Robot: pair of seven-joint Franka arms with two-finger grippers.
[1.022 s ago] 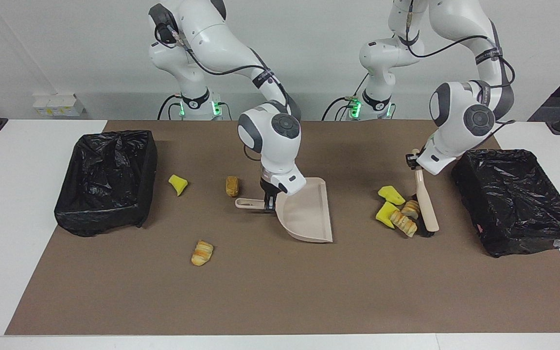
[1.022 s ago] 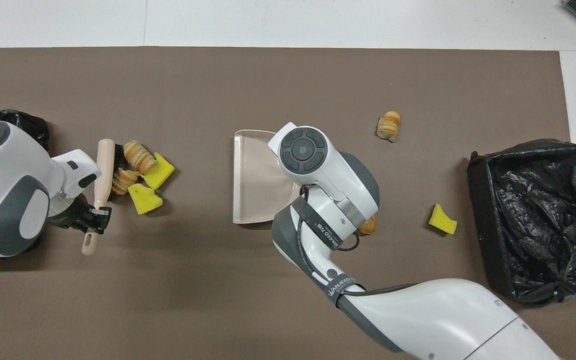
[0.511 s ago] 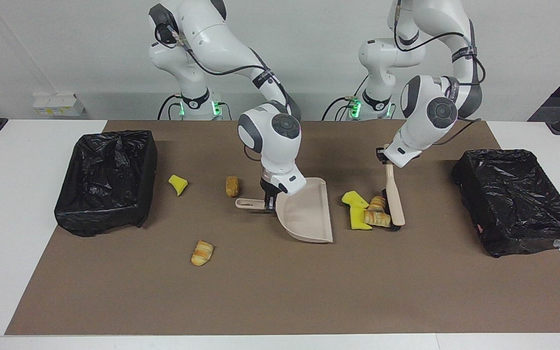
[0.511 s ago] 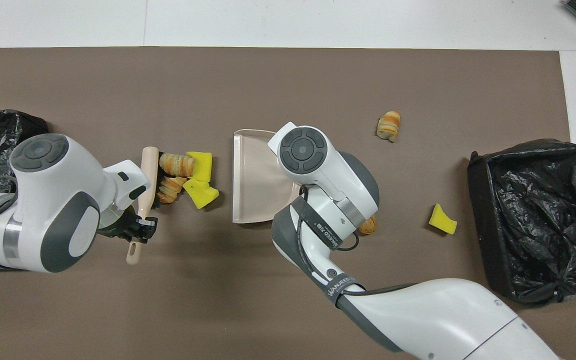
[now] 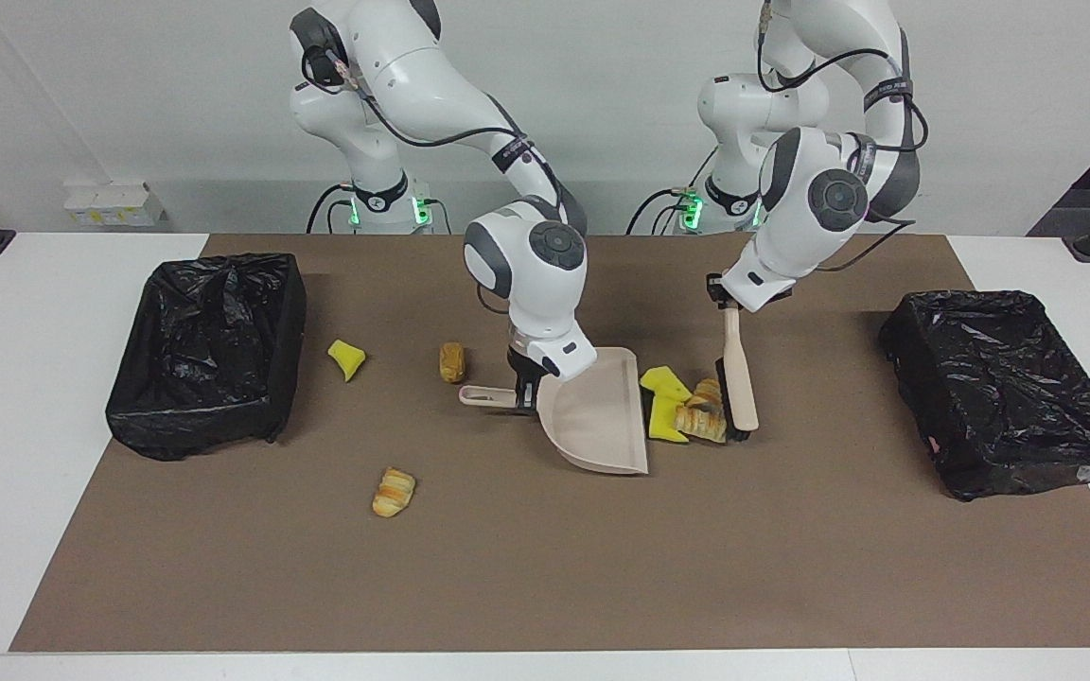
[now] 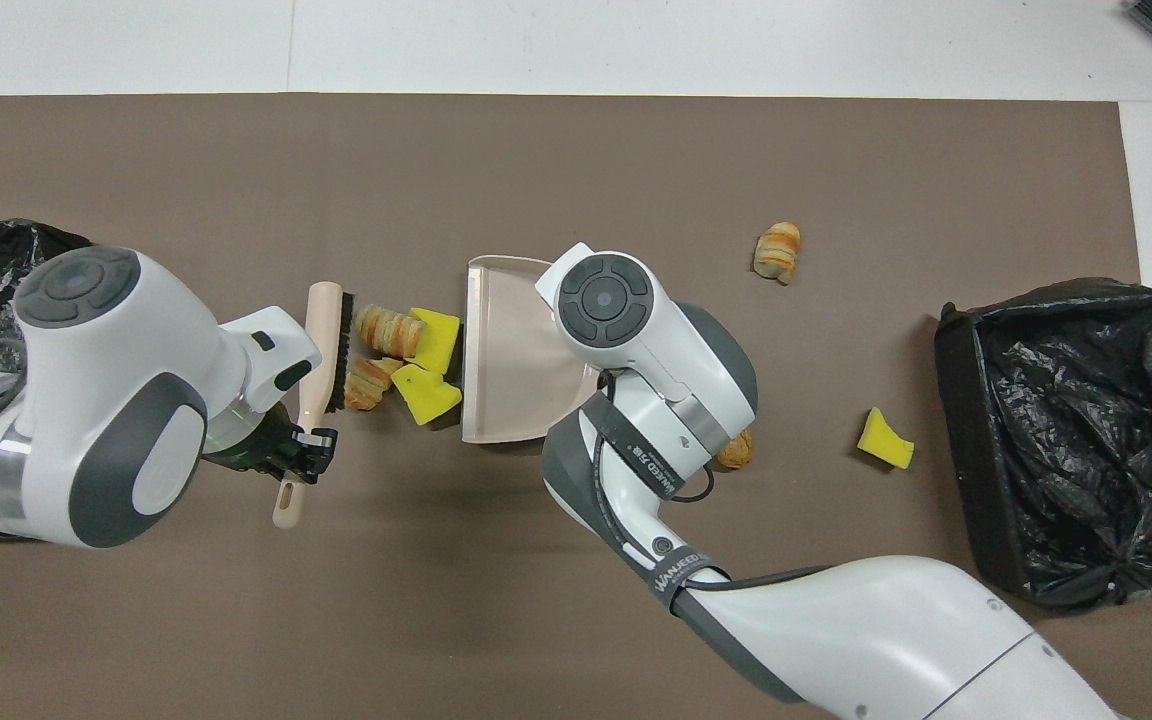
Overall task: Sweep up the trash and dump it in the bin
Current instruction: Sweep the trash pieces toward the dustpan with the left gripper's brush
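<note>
My right gripper (image 5: pixel 520 386) is shut on the handle of the beige dustpan (image 5: pixel 602 421), which rests on the brown mat with its open lip toward the left arm's end. My left gripper (image 5: pixel 725 295) is shut on the handle of the brush (image 5: pixel 740 378), whose bristles press on the mat. Between the brush (image 6: pixel 322 345) and the dustpan (image 6: pixel 501 350) lies a pile of trash (image 6: pixel 406 360): two yellow wedges (image 5: pixel 664 402) against the pan's lip and two striped pastries (image 5: pixel 704 411) against the bristles. In the overhead view the right gripper is hidden under its arm.
Loose trash lies toward the right arm's end: a yellow wedge (image 5: pixel 346 358), a pastry (image 5: pixel 451 361) beside the pan's handle, and another pastry (image 5: pixel 395 492) farther from the robots. A black-lined bin (image 5: pixel 209 345) stands at the right arm's end, a second bin (image 5: pixel 1004 388) at the left arm's end.
The left arm has swept the brush toward the dustpan, pushing the pile of wedges and pastries along the mat up to the pan's lip. The right arm and dustpan stayed still.
</note>
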